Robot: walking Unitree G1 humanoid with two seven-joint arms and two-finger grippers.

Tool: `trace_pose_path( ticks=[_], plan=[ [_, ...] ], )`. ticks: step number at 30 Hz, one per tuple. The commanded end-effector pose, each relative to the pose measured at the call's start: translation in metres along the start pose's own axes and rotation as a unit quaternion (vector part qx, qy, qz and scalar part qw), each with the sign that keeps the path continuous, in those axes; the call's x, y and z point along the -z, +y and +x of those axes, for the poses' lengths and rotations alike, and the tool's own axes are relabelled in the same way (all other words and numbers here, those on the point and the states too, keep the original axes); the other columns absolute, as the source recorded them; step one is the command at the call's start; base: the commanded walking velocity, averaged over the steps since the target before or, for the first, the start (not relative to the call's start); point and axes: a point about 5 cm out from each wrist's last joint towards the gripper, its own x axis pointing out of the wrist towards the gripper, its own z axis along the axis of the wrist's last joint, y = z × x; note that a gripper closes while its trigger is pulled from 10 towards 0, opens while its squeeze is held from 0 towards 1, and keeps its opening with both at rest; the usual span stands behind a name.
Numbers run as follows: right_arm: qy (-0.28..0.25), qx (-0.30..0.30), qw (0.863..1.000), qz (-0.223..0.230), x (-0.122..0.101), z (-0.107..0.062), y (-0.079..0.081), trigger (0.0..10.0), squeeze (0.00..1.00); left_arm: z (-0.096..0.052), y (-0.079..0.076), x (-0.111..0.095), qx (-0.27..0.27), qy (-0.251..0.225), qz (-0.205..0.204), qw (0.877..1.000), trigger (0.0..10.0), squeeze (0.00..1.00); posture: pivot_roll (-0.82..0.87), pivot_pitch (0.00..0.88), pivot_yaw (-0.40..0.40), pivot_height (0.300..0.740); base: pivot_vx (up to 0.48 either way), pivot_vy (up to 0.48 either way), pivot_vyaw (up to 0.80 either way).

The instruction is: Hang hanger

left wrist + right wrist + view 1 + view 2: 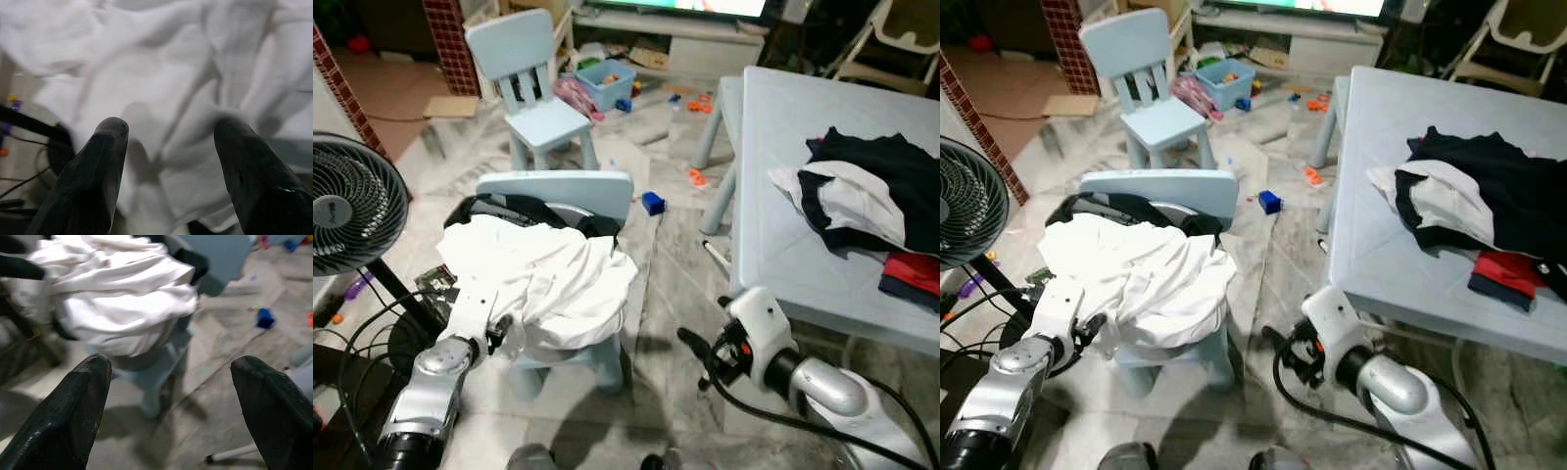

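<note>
Left tool [168, 142] spread wide, hovering close at the white shirt [543, 279] heaped on the near chair [558, 191], grasping nothing, right tool [171, 396] also released, near the bench [783, 196], hanger not discernible

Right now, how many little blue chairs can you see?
2. One chair stands farther back by the toy bin; the other chair is close in front, under white clothes. More may be hidden.
</note>
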Motion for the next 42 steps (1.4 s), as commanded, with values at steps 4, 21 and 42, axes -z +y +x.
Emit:
trace_pose_path(
  ticks=[4,21,42],
  plan=[
    [0.031,0.026,0.999,0.006,0.002,-0.010,-0.007,10.0,0.00,0.010,-0.004,0.006,0.014,0.002,0.008,1.000,10.0,0.00,-0.14,0.137,-0.102,0.740,0.000,0.000,0.00],
    [0.029,0.027,0.999,0.019,-0.011,-0.003,-0.006,10.0,0.00,0.023,0.011,-0.011,-0.042,-0.076,-0.026,0.996,0.0,0.00,-0.14,0.131,-0.105,0.740,0.000,0.000,0.00],
    [0.017,-0.001,0.999,0.031,-0.013,0.010,-0.008,10.0,0.00,0.015,-0.004,-0.131,0.014,-0.322,-0.176,0.930,0.0,0.00,-0.11,0.104,-0.096,0.740,0.000,0.000,0.00]
  ],
)
